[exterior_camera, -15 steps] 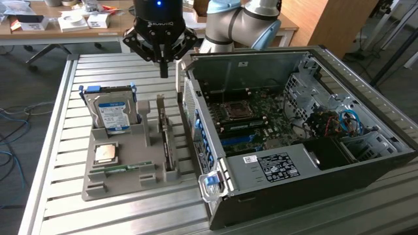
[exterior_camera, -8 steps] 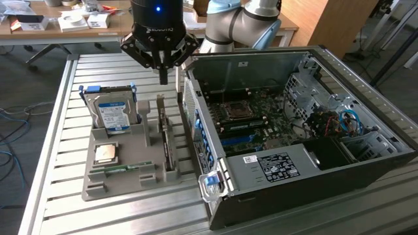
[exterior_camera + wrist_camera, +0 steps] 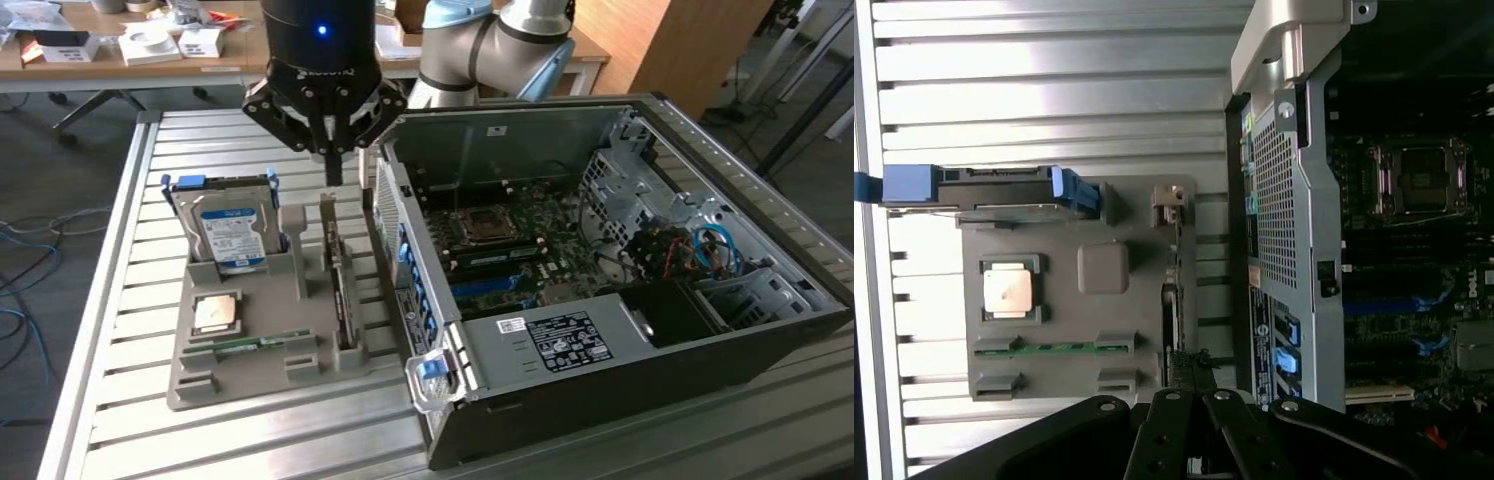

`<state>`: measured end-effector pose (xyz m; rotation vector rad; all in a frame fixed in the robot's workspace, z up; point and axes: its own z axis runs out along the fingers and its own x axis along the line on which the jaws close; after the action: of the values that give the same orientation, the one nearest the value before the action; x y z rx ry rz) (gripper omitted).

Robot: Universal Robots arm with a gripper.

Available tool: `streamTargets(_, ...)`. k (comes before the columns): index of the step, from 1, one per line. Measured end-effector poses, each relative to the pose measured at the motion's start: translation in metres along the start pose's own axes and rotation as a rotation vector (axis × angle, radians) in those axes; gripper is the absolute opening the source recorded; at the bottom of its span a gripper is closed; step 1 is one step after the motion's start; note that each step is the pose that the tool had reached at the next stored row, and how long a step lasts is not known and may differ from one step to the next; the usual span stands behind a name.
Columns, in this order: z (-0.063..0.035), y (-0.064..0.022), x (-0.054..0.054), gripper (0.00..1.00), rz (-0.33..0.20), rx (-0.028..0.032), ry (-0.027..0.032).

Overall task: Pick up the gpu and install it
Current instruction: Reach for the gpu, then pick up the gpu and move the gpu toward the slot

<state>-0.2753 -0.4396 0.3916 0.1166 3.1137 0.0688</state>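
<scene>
Left of centre, exterior view, gpu point(image 3: 342, 300) stands edge-up: judged light, stiff, fragile; grasp top edge; gripper point(image 3: 342, 178) jaws together.

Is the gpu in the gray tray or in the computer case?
In the tray: the gpu stands on edge in its slot.

At upper centre the gripper point(image 3: 331, 165), jaws closed and empty, hangs above the grey holder point(image 3: 200, 385), where the gpu point(image 3: 342, 295) stands on edge between the hard drive point(image 3: 230, 235) and the open case point(image 3: 641, 400) at the frame's right.
</scene>
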Motion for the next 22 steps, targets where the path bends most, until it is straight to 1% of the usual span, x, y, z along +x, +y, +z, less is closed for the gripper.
streamTargets(6,-0.0004,-0.0113,0.001,0.11,0.0,0.0,0.0)
streamTargets(8,-0.0005,-0.0135,0.001,0.11,0.0,0.0,0.0)
streamTargets(22,-0.0005,-0.014,0.001,0.11,0.0,0.0,-0.0001)
